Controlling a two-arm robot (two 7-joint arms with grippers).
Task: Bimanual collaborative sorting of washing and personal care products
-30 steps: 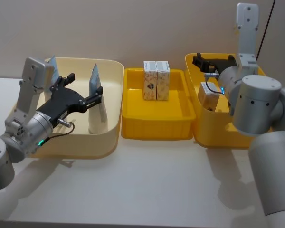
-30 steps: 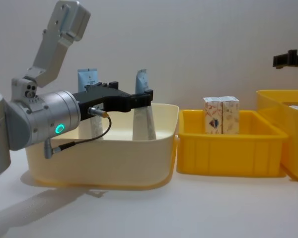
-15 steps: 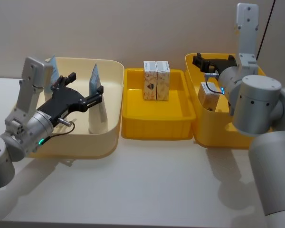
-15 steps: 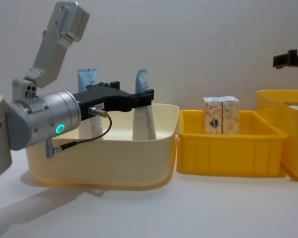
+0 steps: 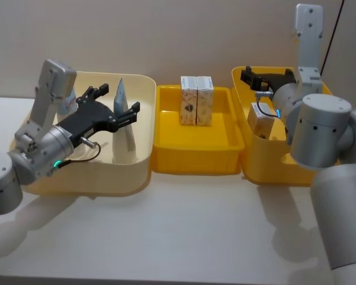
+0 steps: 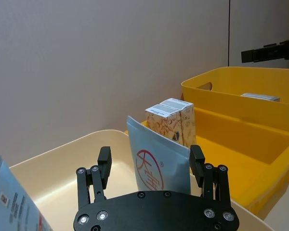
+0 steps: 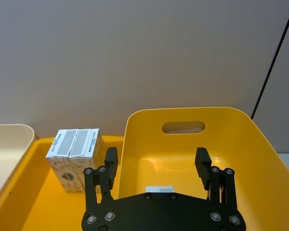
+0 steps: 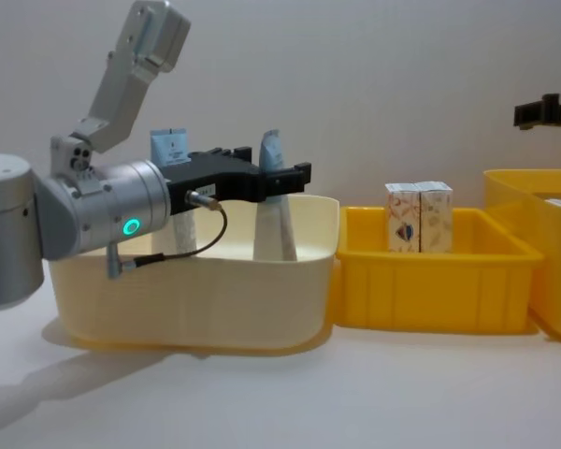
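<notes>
The left gripper (image 5: 117, 99) is reaching forward with its fingers spread wide, and a tube (image 5: 124, 139) is standing between them in the cream tray (image 5: 89, 178). Whether a finger is touching it, I cannot tell. The tube is showing pale blue and white, with a flat crimped top. The left wrist view is adding its round red mark, plus a second tube (image 6: 14, 202) just beside the gripper. Beyond the fingertips, two cartons (image 5: 196, 101), whitish with orange-blue prints, are standing side by side in the middle yellow tray (image 5: 196, 157). The right gripper (image 7: 156, 163) is hanging over the right yellow bin (image 7: 241, 144), fingers wide and holding nothing, with a third carton (image 7: 159, 189) lying beneath it.
</notes>
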